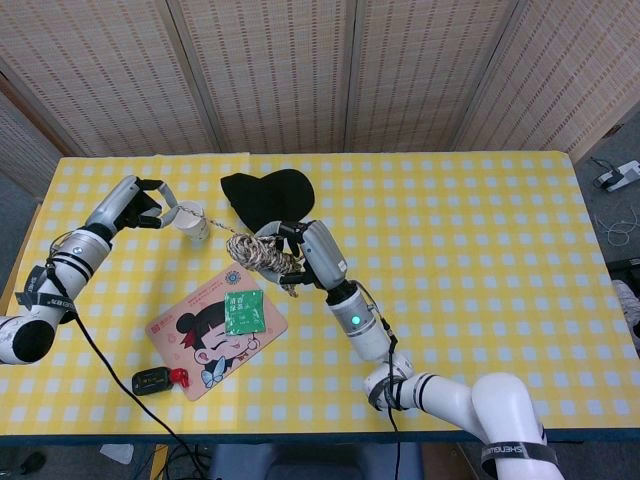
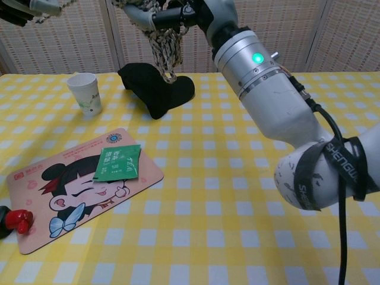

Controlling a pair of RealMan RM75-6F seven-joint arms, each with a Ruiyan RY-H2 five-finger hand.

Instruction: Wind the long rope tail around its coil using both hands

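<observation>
My right hand [image 1: 300,252] grips the speckled rope coil [image 1: 254,251] and holds it in the air above the table, in front of the black cap. In the chest view the right hand [image 2: 178,13] is at the top edge with loops of the rope coil [image 2: 163,44] hanging below it. The rope tail [image 1: 208,222] runs taut from the coil leftward to my left hand [image 1: 148,204], which pinches its end beside the paper cup. The left hand [image 2: 24,7] shows only partly at the chest view's top left corner.
A white paper cup [image 1: 193,223] stands under the stretched tail. A black cap [image 1: 270,194] lies behind the coil. A cartoon mat [image 1: 205,340] carries a green packet [image 1: 243,312]. A black and red device [image 1: 155,380] lies near the front left edge.
</observation>
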